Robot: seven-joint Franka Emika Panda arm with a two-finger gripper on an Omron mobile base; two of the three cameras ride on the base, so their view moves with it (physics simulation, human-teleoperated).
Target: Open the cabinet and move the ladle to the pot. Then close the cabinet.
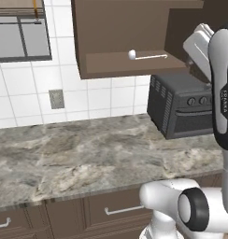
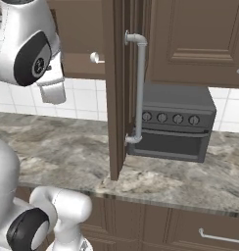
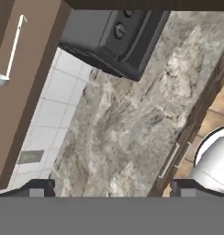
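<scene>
Ladle (image 1: 147,56) lies flat on the low shelf of the open cabinet (image 1: 120,65), bowl to the left, thin handle to the right. It looks small, light, hard and smooth, so I think it could slip. The middle of the handle seems the best place to pinch. Right of it the door (image 2: 115,98) stands wide open. The gripper (image 3: 109,187) points down at the counter (image 3: 132,119), fingers spread wide, holding nothing.

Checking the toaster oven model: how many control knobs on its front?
4, in one row across the toaster oven's front panel above its door, seen in the right base view.
</scene>
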